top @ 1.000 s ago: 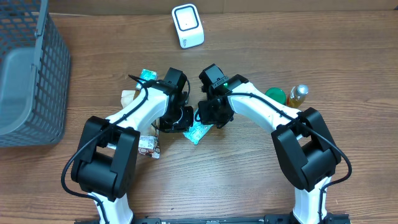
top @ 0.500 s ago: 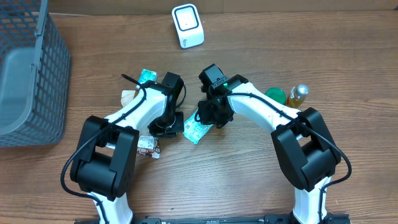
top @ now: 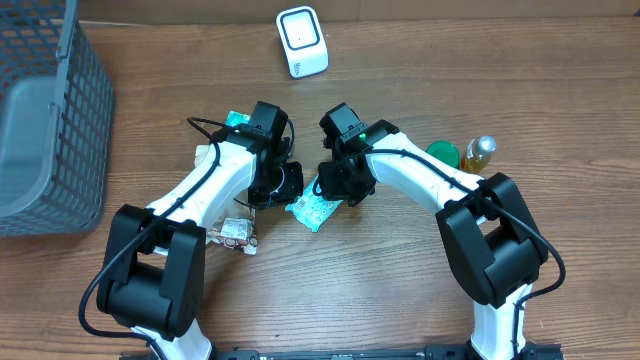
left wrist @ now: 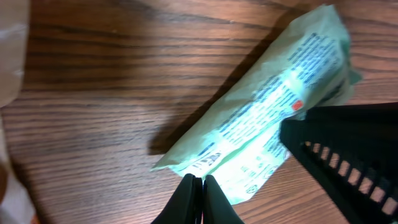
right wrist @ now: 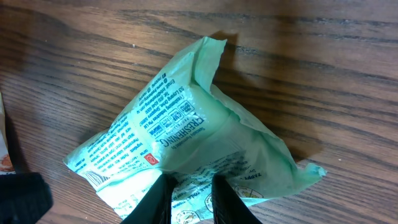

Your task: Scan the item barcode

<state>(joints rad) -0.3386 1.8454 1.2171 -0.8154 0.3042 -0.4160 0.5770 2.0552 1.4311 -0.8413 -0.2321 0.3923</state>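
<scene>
The green packet [top: 312,209] lies near the middle of the desk [top: 390,300], printed side up, between the 2 grippers. The right gripper [right wrist: 191,200] has hold of it: in the right wrist view its 2 fingers [right wrist: 160,200] stand only a little apart, with the packet's film pinched between them and bunched into a ridge above the wood. The left gripper [left wrist: 198,188] sits just beside the packet's left side with its jaws pressed together and nothing between them. The tips meet at the packet's edge, though whether they actually touch it is hard to tell from the left wrist view. A white scanner [top: 302,41] stands upright near the desk's far edge, well apart from the packet. A plastic basket [top: 45,130] occupies the left edge. A yellow bottle [top: 481,151] and a green-capped item [top: 444,153] sit side by side beyond the right arm, toward the right edge.
</scene>
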